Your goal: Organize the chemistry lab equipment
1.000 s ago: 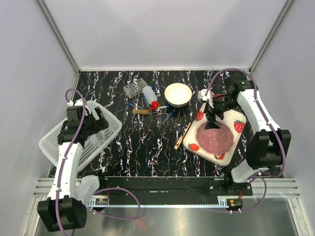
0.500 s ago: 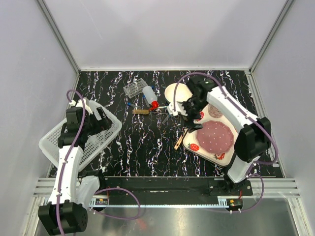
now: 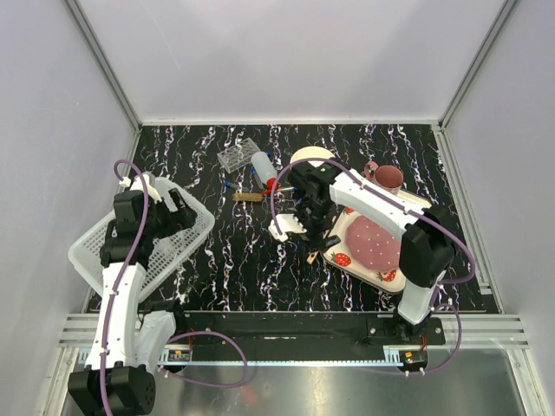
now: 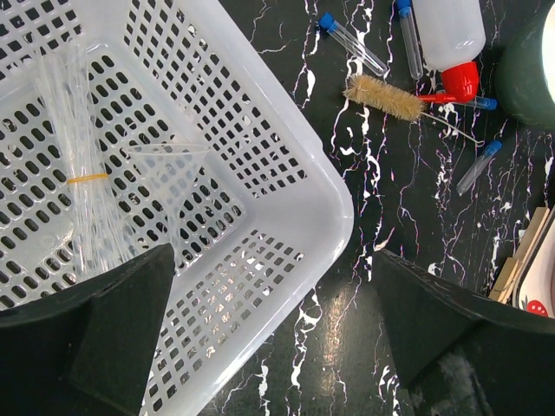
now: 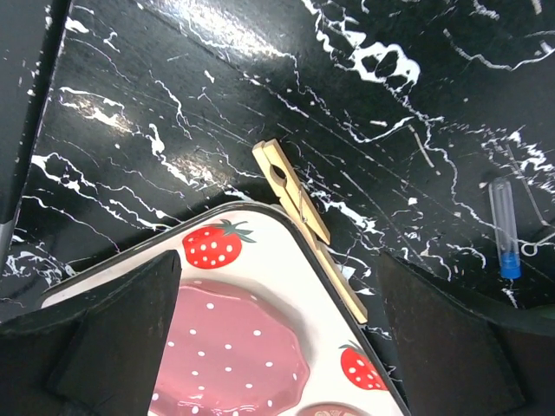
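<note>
tube rack (image 3: 238, 157): one; small, clear, at the far side of the surface (image 3: 260, 277), just beside the squeeze bottle
squeeze bottle (image 4: 450, 30): one; white with a red cap, lying on its side
blue-capped tubes (image 4: 351, 42): four; thin, clear, loose on the surface around the bottle
pipettes (image 4: 80, 173): one bundle; slender, clear, tied with a yellow band, lying in the white basket (image 4: 334, 217) beside a clear funnel (image 4: 169, 160)
wooden clamp(s) (image 5: 303, 212): count unclear; pale, lying against the strawberry plate (image 5: 260, 234) edge
brush (image 4: 386, 95): one; tan bristles, near the red cap
left gripper (image 4: 277, 347): fingers wide apart, empty, above the basket's corner
right gripper (image 5: 277, 338): fingers wide apart, empty, above the plate's edge and the clamp(s)
</note>
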Available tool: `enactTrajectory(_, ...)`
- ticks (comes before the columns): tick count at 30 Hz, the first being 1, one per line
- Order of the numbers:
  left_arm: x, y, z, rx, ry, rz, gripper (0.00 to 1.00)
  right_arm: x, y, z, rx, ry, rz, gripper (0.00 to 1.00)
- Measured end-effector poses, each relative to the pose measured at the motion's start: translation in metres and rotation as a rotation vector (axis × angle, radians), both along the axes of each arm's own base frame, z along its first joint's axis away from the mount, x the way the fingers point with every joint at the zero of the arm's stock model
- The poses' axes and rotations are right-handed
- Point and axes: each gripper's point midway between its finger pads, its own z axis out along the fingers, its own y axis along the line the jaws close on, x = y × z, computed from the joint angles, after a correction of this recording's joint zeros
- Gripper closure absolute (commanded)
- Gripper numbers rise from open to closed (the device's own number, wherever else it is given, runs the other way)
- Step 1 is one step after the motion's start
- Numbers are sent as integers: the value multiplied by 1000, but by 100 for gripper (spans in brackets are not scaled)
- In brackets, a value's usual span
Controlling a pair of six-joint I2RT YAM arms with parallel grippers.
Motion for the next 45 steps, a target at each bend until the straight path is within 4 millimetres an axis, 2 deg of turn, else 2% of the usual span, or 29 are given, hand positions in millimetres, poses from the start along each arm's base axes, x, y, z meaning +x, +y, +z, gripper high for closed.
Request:
enactTrajectory(5, 0, 0, 0, 0, -2, 0, 1, -2, -4, -18, -53, -19, -5, 0)
enactTrajectory(9, 0, 0, 1, 0, -4, 0, 1, -13, -3, -43, -106, -25, 11, 1)
enactTrajectory(13, 0, 0, 1, 1, -5, 0, 1, -22, 5, -62, -131, -36, 22, 7)
enactTrajectory(17, 0, 0, 1, 1, -5, 0, 1, -19, 16, -80, -126, -82, 14, 12)
enactTrajectory(23, 0, 0, 1, 1, -5, 0, 1, -17, 4, -109, -157, -134, 13, 21)
enactTrajectory(28, 0, 0, 1, 1, -5, 0, 1, -13, 1, -111, -150, -174, 26, 30)
enactTrajectory(36, 1, 0, 2, 1, -10, 0, 1, -8, 1, -111, -156, -205, 38, 59)
enactTrajectory(38, 1, 0, 2, 2, -11, 0, 1, -7, 1, -111, -157, -206, 39, 63)
enactTrajectory(42, 1, 0, 2, 2, -11, 0, 1, -1, 8, -111, -144, -224, 47, 75)
enactTrajectory(45, 1, 0, 2, 2, -11, 0, 1, 10, 21, -109, -110, -255, 52, 80)
